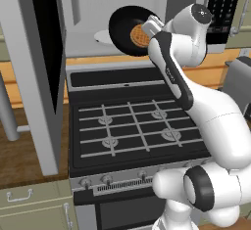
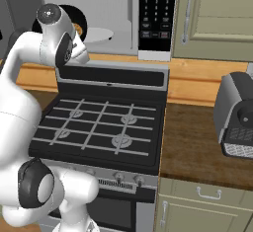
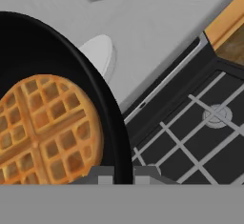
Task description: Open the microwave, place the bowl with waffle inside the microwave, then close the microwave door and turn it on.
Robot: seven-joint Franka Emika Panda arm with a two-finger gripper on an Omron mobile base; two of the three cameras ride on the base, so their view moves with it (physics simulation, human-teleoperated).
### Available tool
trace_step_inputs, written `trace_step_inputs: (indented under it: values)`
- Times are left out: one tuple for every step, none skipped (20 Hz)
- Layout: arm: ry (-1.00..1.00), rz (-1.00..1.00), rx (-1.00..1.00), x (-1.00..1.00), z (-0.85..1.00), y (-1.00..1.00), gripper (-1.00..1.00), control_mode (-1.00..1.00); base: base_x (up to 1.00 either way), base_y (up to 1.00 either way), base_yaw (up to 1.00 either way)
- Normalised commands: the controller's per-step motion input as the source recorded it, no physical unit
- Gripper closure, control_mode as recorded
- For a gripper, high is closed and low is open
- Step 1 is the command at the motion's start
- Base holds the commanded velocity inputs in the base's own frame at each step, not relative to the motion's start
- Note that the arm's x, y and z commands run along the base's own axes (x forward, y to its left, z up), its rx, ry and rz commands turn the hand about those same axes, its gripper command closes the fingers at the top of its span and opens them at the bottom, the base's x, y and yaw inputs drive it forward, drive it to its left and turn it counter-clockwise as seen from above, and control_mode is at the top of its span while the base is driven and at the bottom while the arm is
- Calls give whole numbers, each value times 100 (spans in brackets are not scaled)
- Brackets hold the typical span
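Observation:
The microwave (image 1: pixel 88 4) hangs above the stove with its white inside showing. The microwave door (image 1: pixel 37 53) is swung wide open to the left. My gripper (image 1: pixel 153 27) is shut on the rim of the black bowl (image 1: pixel 122 26) and holds it steeply tilted at the front of the microwave opening, above the back of the stove. The orange-brown waffle (image 1: pixel 139 35) lies against the inside of the bowl. In the hand view the bowl (image 3: pixel 71 70) and waffle (image 3: pixel 45 127) take up the left side, with the bowl's rim between my gripper (image 3: pixel 123 174) tips. The turntable (image 3: pixel 101 56) lies just beyond.
The black gas stove (image 1: pixel 132 126) with grey grates sits below the arm. The microwave's black keypad (image 2: pixel 157 14) is to the right of the opening. A grey coffee machine stands on the wooden counter at right. Cabinets (image 2: pixel 217 19) flank the microwave.

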Motion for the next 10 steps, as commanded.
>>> trace_step_inputs:
  values:
    - [15,0,0,87,12,0,100,-100,0,0,0]
    - [15,0,0,86,14,0,100,-100,0,0,0]
    - [14,0,0,85,16,0,100,-100,0,0,0]
    - [13,0,0,83,14,0,100,-100,0,0,0]
    - [11,0,0,76,10,1,100,-100,0,0,0]
    - [10,0,0,79,9,9,100,-100,0,0,0]
    - [6,-1,0,77,11,7,100,-100,0,0,0]
    - [4,-1,0,76,9,8,100,-100,0,0,0]
    - [4,-1,0,74,2,11,100,-100,0,0,0]
    - [3,-2,0,73,0,11,100,-100,0,0,0]
